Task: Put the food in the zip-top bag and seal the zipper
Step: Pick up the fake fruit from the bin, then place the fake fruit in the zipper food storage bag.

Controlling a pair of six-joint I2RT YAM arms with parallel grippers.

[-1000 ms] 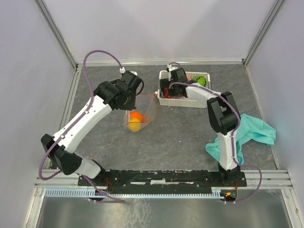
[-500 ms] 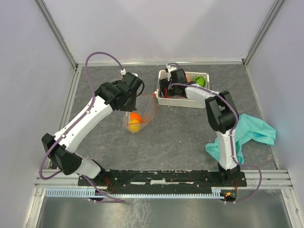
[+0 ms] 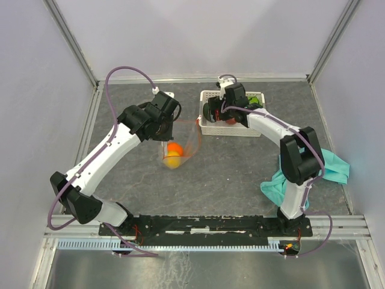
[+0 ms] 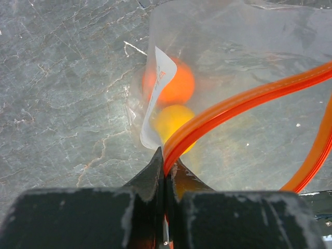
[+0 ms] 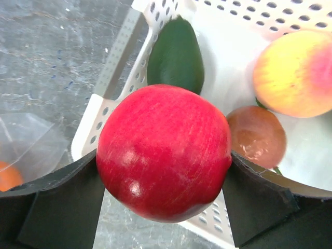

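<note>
My left gripper (image 3: 165, 123) (image 4: 166, 161) is shut on the red zipper strip (image 4: 244, 101) of the clear zip-top bag (image 3: 180, 141), holding its mouth up. An orange (image 4: 174, 83) and a yellow fruit (image 4: 174, 122) lie inside the bag. My right gripper (image 3: 218, 113) (image 5: 163, 171) is shut on the red apple (image 5: 163, 150), held above the left rim of the white basket (image 3: 207, 126). In the basket lie a dark green avocado (image 5: 176, 54), a peach (image 5: 295, 72), a brown fruit (image 5: 257, 136) and a green melon (image 3: 255, 102).
A teal cloth (image 3: 319, 165) lies at the right, by the right arm's base. Grey walls and metal rails (image 3: 72, 42) close in the table at the back and sides.
My right gripper has risen out of the basket with the red apple, and the right arm's elbow has swung out to the right. The left gripper still holds the bag mouth.
</note>
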